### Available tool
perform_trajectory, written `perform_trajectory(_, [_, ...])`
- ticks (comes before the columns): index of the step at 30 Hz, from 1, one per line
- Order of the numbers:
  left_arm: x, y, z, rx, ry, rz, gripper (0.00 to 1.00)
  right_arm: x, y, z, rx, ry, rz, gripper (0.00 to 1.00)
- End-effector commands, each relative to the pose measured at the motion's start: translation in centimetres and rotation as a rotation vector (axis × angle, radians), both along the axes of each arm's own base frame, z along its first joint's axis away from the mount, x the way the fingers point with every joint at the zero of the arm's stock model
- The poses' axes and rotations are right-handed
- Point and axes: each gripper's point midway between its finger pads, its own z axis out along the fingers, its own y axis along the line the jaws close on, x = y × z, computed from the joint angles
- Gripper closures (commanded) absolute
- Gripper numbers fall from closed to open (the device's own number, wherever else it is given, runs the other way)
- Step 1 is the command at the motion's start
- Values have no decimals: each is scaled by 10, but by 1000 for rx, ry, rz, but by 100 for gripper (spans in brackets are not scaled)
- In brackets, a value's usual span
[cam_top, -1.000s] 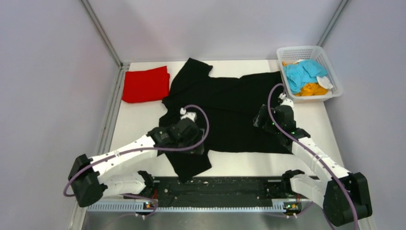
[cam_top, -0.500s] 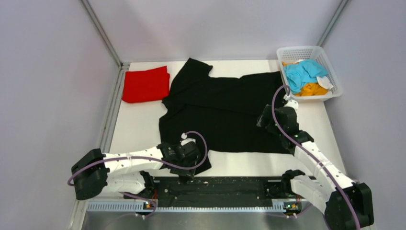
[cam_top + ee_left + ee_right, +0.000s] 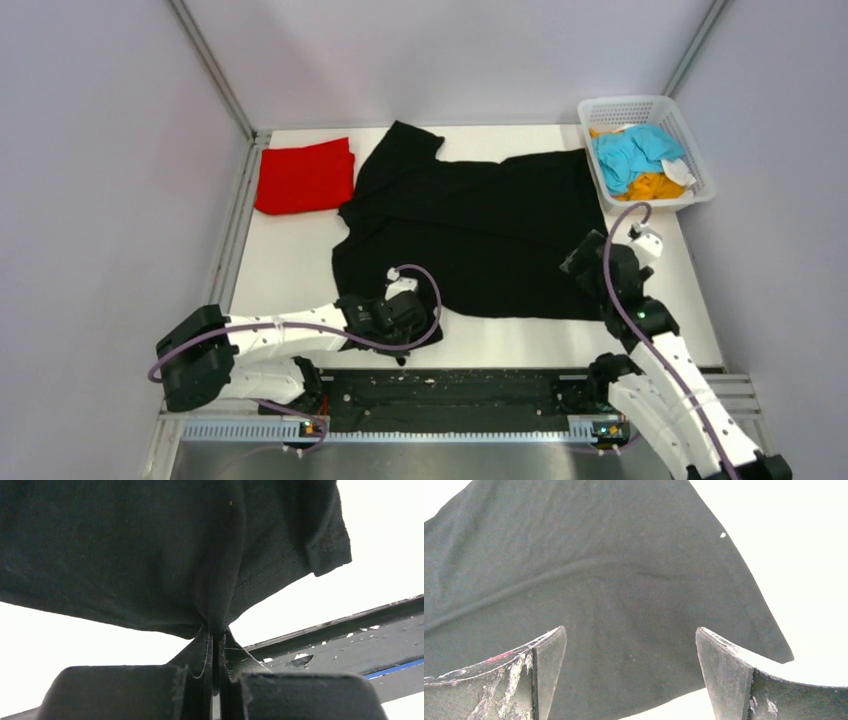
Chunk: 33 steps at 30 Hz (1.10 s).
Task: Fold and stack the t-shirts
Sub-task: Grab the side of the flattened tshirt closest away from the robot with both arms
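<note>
At lower centre of the top view, the left gripper (image 3: pixel 216 632) is clenched on a pinched fold at the near sleeve edge of the black t-shirt (image 3: pixel 470 230). That shirt lies spread across the middle of the white table (image 3: pixel 285 265). Right of centre, the right gripper (image 3: pixel 629 628) is released, jaws wide over the shirt's lower right corner. A folded red t-shirt (image 3: pixel 303 177) lies at upper left. At upper right, a white basket (image 3: pixel 630 108) holds a light blue t-shirt (image 3: pixel 630 152) and an orange t-shirt (image 3: pixel 650 186).

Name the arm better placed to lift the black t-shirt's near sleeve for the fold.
Left. The left gripper is shut on the black t-shirt at its near sleeve edge, while the right gripper hangs open over a hem corner, holding nothing.
</note>
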Motion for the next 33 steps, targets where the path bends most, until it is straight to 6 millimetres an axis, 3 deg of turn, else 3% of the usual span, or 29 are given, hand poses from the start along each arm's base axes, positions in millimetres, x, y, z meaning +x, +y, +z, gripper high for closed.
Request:
perform_trajectory(1, [22, -25, 26, -112, -128, -40, 100, -38, -29, -9, 29, 21, -192, 1])
perform_trajectory(6, [30, -24, 34, -148, -195, -42, 100, -45, -8, -22, 196, 63, -201, 1])
perform_trajectory(12, [44, -20, 51, -186, -301, -29, 100, -74, -22, -65, 175, 260, -387, 1])
perform_trajectory(16, [53, -19, 57, -201, -327, -20, 100, -71, -32, -79, 181, 209, -477, 3])
perform_trajectory(20, [56, -17, 57, -186, -332, -29, 100, -72, -39, -90, 179, 175, -516, 12])
perform_trajectory(27, [63, -21, 58, -180, -312, -18, 100, -66, -32, -114, 195, 179, -480, 26])
perform_trajectory(33, [68, -25, 55, -169, -313, -21, 100, -46, -32, -112, 143, 149, -430, 44])
